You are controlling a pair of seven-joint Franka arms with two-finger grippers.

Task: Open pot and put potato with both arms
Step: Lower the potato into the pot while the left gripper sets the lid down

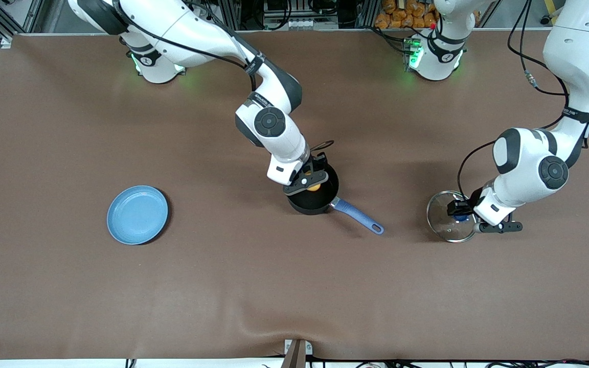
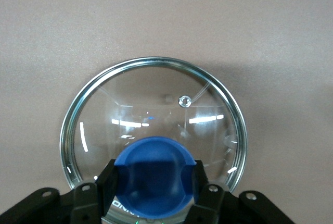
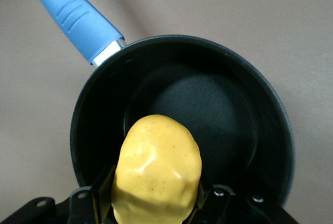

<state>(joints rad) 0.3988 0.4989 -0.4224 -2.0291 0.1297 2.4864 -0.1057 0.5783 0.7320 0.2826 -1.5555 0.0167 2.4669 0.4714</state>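
Observation:
The black pot [image 1: 320, 199] stands uncovered mid-table, its blue handle [image 1: 358, 215] pointing toward the lid's side and somewhat toward the front camera. My right gripper [image 1: 313, 180] hangs over the pot's opening, shut on the yellow potato [image 3: 157, 169], which is held above the pot's dark inside [image 3: 208, 109]. The glass lid [image 1: 445, 222] lies flat on the table toward the left arm's end. My left gripper [image 1: 459, 210] is shut on the lid's blue knob [image 2: 154, 174], one finger on each side of it.
A flat light-blue plate [image 1: 137, 214] lies on the brown table toward the right arm's end. The table's edge nearest the front camera runs along the bottom [image 1: 294, 358] of the front view.

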